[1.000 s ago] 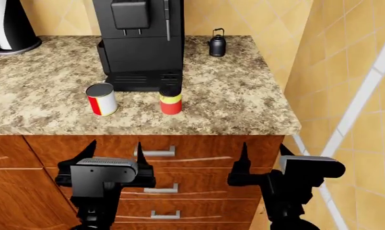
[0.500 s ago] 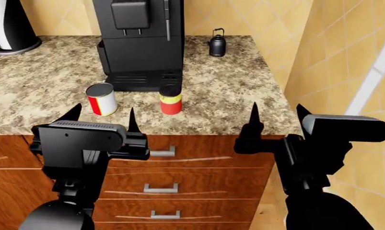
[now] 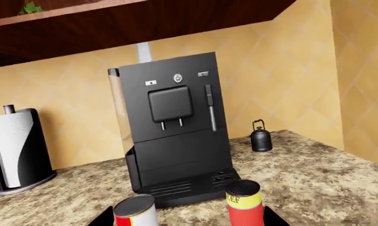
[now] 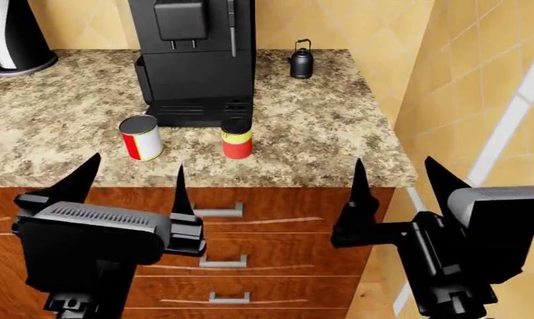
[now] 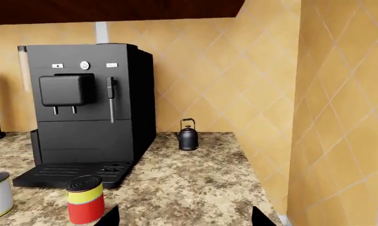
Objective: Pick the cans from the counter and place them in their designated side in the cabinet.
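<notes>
Two cans stand on the one bench (image 4: 338, 143): a white can (image 4: 141, 137) ahead of the left hand (image 4: 133, 186), and a yellow-red can (image 4: 237, 139) ahead between the left hand and the right hand (image 4: 396, 183). Two hands, each with two spread fingers. One coffee machine (image 4: 194, 56) beyond the cans. One kettle (image 4: 301, 60) far ahead of the right hand. One paper-towel holder (image 4: 14, 33) far beyond the left hand. Three drawer handles (image 4: 221, 261) show between the hands.

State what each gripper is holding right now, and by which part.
Nothing is held. The left gripper and right gripper are both open and empty, short of the counter; both cans, white and yellow-red, stand untouched.
</notes>
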Controlling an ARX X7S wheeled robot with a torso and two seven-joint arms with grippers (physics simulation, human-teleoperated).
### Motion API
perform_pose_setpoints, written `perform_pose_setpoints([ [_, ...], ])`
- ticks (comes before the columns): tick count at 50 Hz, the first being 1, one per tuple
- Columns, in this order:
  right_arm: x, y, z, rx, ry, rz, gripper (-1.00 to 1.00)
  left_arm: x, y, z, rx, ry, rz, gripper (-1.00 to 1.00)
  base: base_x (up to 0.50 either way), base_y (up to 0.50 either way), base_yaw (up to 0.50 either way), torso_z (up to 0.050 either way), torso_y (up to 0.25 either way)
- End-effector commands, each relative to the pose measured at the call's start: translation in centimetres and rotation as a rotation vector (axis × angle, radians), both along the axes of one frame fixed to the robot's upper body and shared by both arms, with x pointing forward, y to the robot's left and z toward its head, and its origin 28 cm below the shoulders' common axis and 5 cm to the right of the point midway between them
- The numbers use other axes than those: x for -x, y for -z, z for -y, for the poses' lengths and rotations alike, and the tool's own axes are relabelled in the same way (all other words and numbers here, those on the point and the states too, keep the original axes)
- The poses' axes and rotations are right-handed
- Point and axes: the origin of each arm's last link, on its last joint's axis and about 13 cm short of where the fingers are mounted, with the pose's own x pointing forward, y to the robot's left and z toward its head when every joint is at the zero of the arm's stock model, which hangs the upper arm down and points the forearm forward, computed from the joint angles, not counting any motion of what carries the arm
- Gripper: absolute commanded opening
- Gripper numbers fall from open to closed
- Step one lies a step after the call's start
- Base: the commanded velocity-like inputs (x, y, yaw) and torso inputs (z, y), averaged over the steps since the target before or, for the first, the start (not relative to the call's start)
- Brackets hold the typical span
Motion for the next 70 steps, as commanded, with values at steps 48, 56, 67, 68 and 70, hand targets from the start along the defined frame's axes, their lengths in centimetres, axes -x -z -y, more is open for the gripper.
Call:
perform_pose_setpoints([
  [48, 5.3, 1.4, 1.5, 0.132, 0.072, 0.059, 1.00, 4.6, -0.4, -0.8, -0.057, -0.008, 0.027, 1.00, 0.00, 0.09, 0.00, 0.000, 0.000],
  [56, 5.2, 1.4, 1.5, 0.140, 0.065, 0.058, 1.00, 4.5, -0.3, -0.8, -0.053, -0.005, 0.027, 1.00, 0.00, 0.50, 0.00, 0.000, 0.000],
  [67, 5.2, 1.1, 1.3, 0.148, 0.060, 0.062, 1.00, 4.5, -0.4, -0.8, -0.055, -0.001, 0.029, 1.00, 0.00, 0.50, 0.00, 0.000, 0.000],
  [68, 5.2, 1.1, 1.3, 0.149, 0.060, 0.062, 1.00, 4.5, -0.4, -0.8, -0.055, 0.000, 0.029, 1.00, 0.00, 0.50, 0.00, 0.000, 0.000],
  [70, 5.3, 1.1, 1.3, 0.147, 0.058, 0.065, 1.00, 4.5, -0.3, -0.8, -0.055, 0.000, 0.029, 1.00, 0.00, 0.50, 0.00, 0.000, 0.000],
])
